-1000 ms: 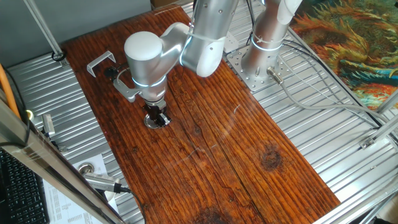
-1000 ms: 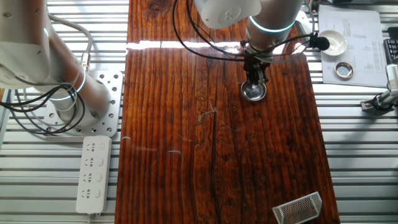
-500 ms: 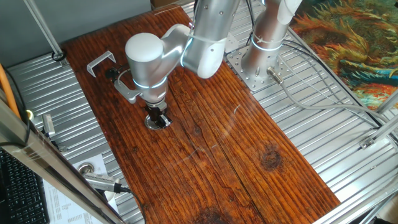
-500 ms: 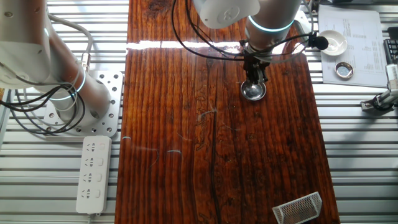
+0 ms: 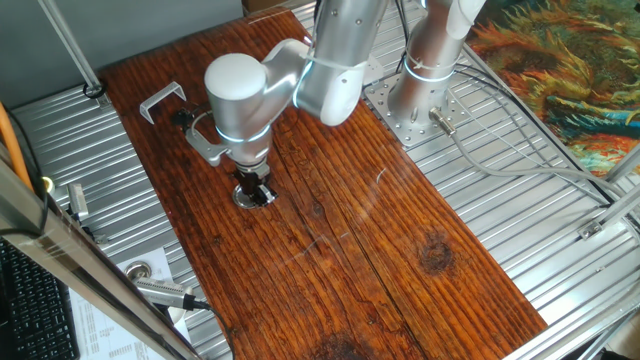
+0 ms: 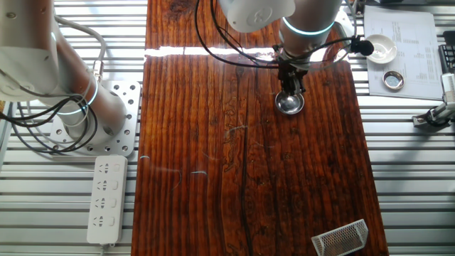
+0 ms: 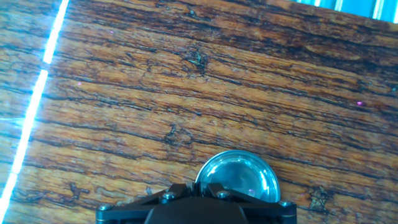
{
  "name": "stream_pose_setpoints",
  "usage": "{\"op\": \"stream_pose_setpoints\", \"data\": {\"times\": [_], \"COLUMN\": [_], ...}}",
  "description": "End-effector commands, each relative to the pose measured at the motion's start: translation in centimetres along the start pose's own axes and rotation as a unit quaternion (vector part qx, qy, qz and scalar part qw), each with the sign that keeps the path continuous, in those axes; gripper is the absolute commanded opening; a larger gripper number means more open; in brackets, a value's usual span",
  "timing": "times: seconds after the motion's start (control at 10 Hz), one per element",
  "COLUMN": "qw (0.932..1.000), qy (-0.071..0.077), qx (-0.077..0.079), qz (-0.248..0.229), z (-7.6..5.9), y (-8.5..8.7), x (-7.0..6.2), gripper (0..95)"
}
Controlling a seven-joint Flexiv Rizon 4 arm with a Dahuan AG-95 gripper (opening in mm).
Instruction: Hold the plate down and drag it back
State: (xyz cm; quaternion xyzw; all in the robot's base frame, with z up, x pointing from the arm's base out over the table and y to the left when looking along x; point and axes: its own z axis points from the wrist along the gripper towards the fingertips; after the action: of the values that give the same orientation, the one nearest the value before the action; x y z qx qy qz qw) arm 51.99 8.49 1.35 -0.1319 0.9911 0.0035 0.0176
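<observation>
The plate (image 5: 246,199) is a small round metal disc with a shiny rim, lying on the wooden board (image 5: 330,230) near its left side. My gripper (image 5: 255,190) stands upright over it, fingers shut together, with the tip pressed on the plate's top. In the other fixed view the plate (image 6: 289,105) shows just below the gripper (image 6: 290,92). In the hand view the plate (image 7: 239,177) lies partly under the shut fingertips of the gripper (image 7: 200,188) at the bottom edge.
A bent silver bracket (image 5: 162,101) lies at the board's far left corner. The arm's base (image 5: 415,110) is bolted beside the board. A mesh holder (image 6: 340,238), a power strip (image 6: 106,199), a white bowl (image 6: 379,48) and a metal ring (image 6: 392,80) lie around the board.
The arm's wrist has shifted very slightly to the right in one fixed view. The gripper stays shut on top of the plate, which has barely moved.
</observation>
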Motion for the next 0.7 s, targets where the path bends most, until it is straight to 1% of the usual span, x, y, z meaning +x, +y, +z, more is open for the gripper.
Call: {"op": "stream_pose_setpoints", "data": {"times": [0.1,0.3,0.5,0.7], "qw": [1.0000,1.0000,1.0000,0.9999], "qy": [0.001,-0.003,-0.001,-0.002], "qx": [-0.002,-0.003,-0.001,-0.006], "qz": [0.001,0.004,0.004,0.008], "z": [1.01,1.07,1.05,1.07], "y": [-0.01,0.31,0.38,0.52], "x": [0.16,0.17,0.13,0.15], "gripper": [0.0,0.0,0.0,0.0]}}
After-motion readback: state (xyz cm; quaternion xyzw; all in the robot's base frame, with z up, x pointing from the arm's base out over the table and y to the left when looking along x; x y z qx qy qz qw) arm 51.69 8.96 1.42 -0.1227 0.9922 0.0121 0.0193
